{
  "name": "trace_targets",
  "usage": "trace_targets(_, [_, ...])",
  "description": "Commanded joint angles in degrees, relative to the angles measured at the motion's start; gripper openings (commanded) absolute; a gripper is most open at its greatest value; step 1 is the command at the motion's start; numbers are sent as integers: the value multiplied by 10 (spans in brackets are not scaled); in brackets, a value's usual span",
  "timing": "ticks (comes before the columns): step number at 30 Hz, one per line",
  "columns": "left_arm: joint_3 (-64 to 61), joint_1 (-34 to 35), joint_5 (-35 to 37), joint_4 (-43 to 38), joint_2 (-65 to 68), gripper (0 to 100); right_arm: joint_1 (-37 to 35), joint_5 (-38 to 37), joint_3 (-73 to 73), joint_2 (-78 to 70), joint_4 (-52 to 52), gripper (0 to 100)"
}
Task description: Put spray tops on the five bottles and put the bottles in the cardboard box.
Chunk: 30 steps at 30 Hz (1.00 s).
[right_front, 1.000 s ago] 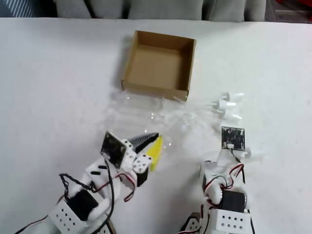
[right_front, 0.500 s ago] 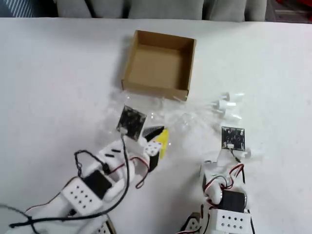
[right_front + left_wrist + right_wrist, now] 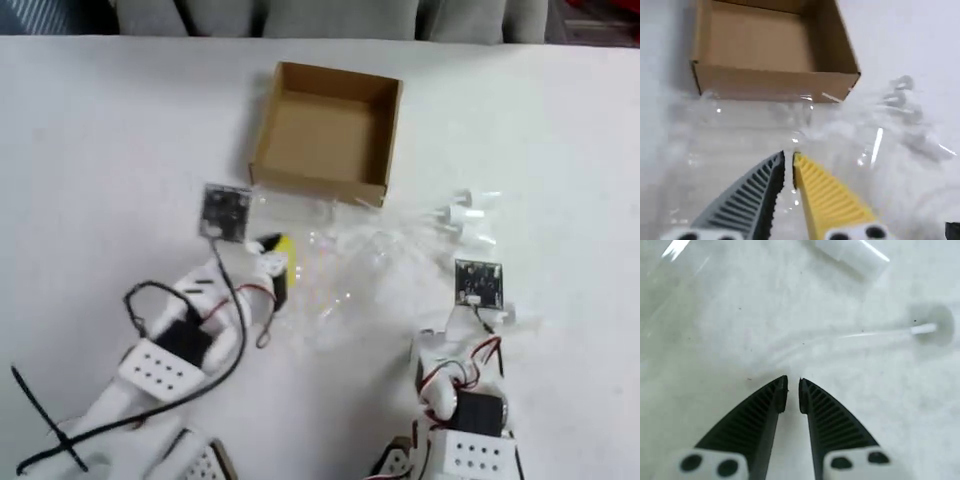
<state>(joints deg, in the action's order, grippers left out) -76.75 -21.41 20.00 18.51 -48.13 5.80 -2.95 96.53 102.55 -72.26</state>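
Box [image 3: 315,181], one; left pincer [image 3: 788,155], right pincer [image 3: 793,382].

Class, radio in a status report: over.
Left gripper shut above clear bottles by cardboard box. Right gripper shut near spray tops. No bottle boxed. Nothing blocking.

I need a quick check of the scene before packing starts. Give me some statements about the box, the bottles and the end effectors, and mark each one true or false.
1. The cardboard box is empty. True.
2. The bottles stand upright inside the box. False: they lie on the table in front of it.
3. The left end effector has one yellow finger and one grey. True.
4. The right end effector grips a spray top. False: it is closed on nothing, and the spray top lies on the table beyond it.
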Motion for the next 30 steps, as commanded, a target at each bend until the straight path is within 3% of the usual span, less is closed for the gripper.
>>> trace_targets(1, [-7,69,3,30,37,54,7,2,4,6,-3,16])
trace_targets(16, [63,269,49,18,36,54,7,2,4,6,-3,16])
trace_targets(21, [89,295,50,17,36,54,7,2,4,6,-3,16])
trace_targets(26, [115,344,102,21,36,54,7,2,4,6,-3,16])
trace_targets(30, [154,331,101,148,36,55,7,2,4,6,-3,16])
